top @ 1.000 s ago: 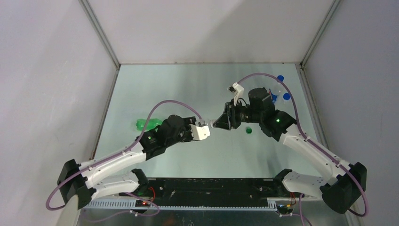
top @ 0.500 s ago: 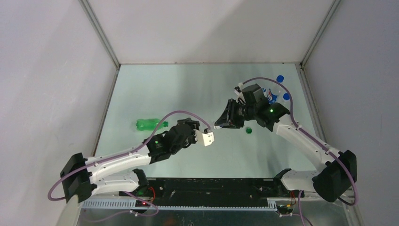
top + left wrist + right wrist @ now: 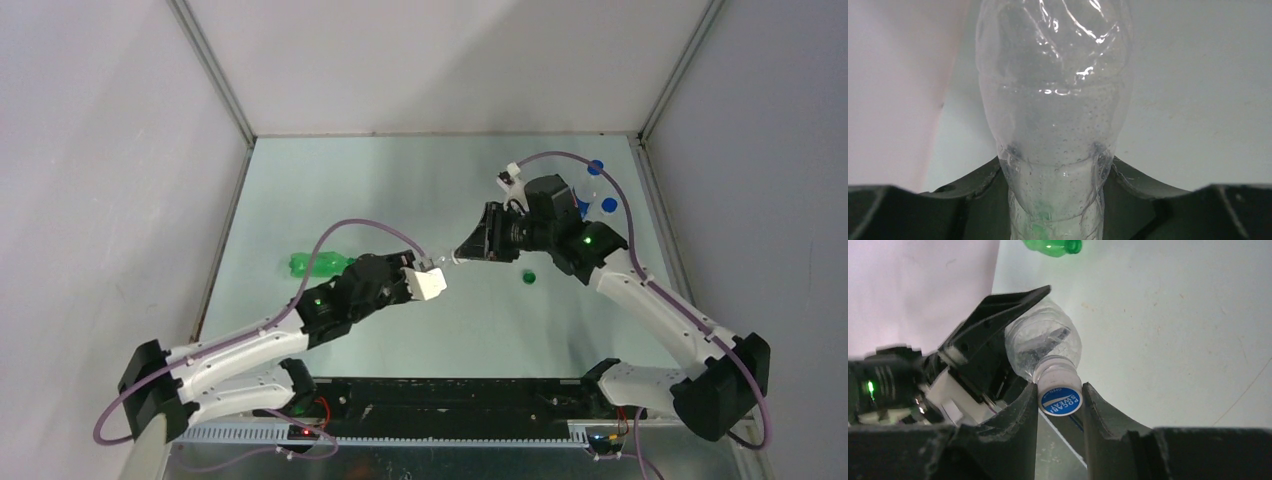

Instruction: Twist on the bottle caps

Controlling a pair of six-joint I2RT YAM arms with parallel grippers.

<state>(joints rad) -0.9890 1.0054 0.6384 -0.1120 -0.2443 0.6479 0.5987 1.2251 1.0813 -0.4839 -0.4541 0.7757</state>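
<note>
White cap point(image 3: 1059, 386): it sits on the mouth of the clear bottle point(image 3: 1045, 342), low in the middle of the right wrist view, its blue printed top facing that camera.
Right gripper point(image 3: 1060, 407): we see its two fingers pressed against the sides of the white cap, clamped on it.
Left gripper point(image 3: 1055, 197): clamped around the clear bottle low on its body, the bottle filling the middle of the left wrist view.
Where the pair is: in mid-air at the centre of the top view, between the two arms and above the table point(image 3: 350, 180).
Key relation: the bottle's long axis runs from the left gripper straight toward the right gripper, neck first, so cap and neck line up; we judge the turning falls to the right gripper while the left one holds the bottle steady.
How far screwed: we cannot tell.
Green bottle point(image 3: 318, 263): lying on its side at the left of the table, uncapped, nearer the left arm.
Green cap point(image 3: 528, 277): on the table right of centre, just beside the right arm.
Count: two task bottles, two task caps, and two blue caps point(image 3: 597, 167) at the upper right.
</note>
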